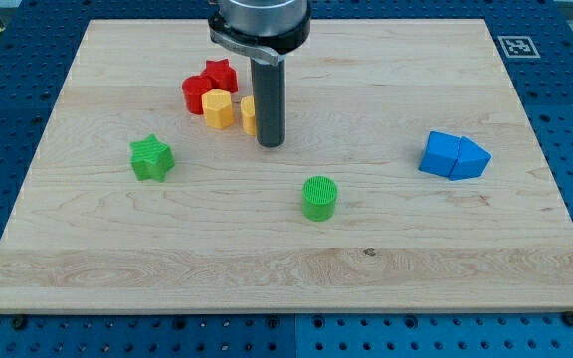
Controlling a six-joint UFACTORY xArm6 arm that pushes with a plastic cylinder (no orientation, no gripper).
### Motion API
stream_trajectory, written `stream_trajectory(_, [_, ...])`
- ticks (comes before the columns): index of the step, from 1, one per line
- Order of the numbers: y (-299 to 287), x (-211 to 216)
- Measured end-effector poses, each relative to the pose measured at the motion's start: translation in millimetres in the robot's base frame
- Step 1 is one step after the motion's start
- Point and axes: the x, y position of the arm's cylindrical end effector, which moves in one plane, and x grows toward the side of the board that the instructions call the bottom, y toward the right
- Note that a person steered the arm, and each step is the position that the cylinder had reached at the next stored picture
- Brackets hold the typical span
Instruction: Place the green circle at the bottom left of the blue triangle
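The green circle [319,197] stands on the wooden board [296,278], a little below the middle. The blue triangle [469,159] lies at the view's right, touching a blue block [439,154] on its left side. My tip [271,143] rests on the board above and to the left of the green circle, apart from it. The tip stands right beside a yellow block [249,115], which the rod partly hides.
A red star [221,74], a red circle [196,93] and a yellow hexagon [218,108] cluster at the upper left of the tip. A green star [152,157] sits at the view's left. A marker tag [518,46] is off the board's top right corner.
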Motion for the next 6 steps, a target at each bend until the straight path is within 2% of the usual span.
stream_trajectory(2, [-17,-26])
stream_trajectory(6, [-21,-41])
